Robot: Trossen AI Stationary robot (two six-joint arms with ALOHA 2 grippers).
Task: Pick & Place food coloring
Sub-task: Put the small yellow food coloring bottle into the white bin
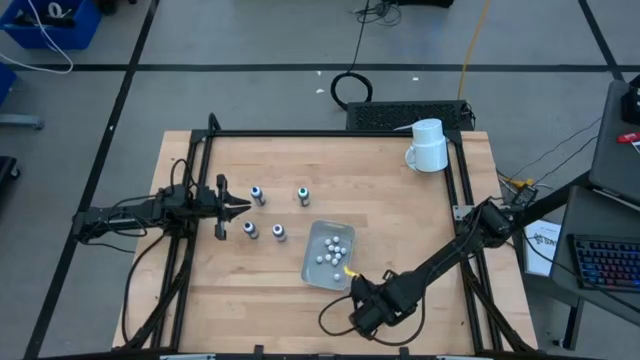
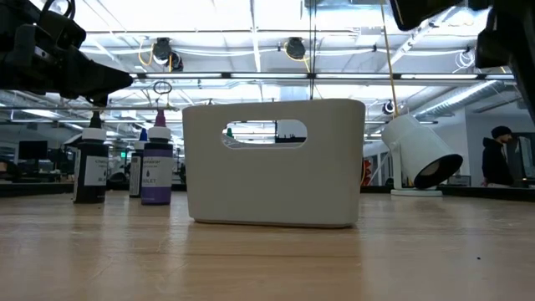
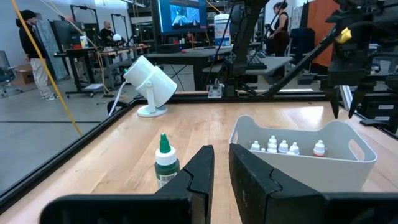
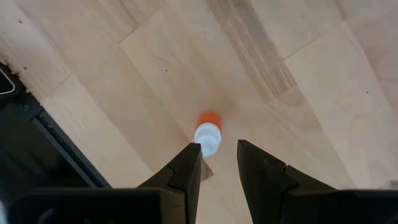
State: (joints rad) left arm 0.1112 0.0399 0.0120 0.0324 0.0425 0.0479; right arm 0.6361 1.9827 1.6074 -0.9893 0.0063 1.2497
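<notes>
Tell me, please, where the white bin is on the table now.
In the high view, the white bin sits near the table's middle, between the four standing bottles and the right gripper.

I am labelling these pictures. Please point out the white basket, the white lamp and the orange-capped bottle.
white basket (image 2: 276,180): low view, front wall below the handle slot.
white lamp (image 1: 429,147): high view, its side.
orange-capped bottle (image 4: 208,132): right wrist view, pale body under the cap.

Lamp: white, standing near the table's far right corner, apart from everything else; open mouth visible in the low view.
Table: pale wood planks, dark frame along the edges.
Keyboard: on a side desk right of the table.
Cable: dark coil on the floor beyond the table.
Person: standing far back in the room.
</notes>
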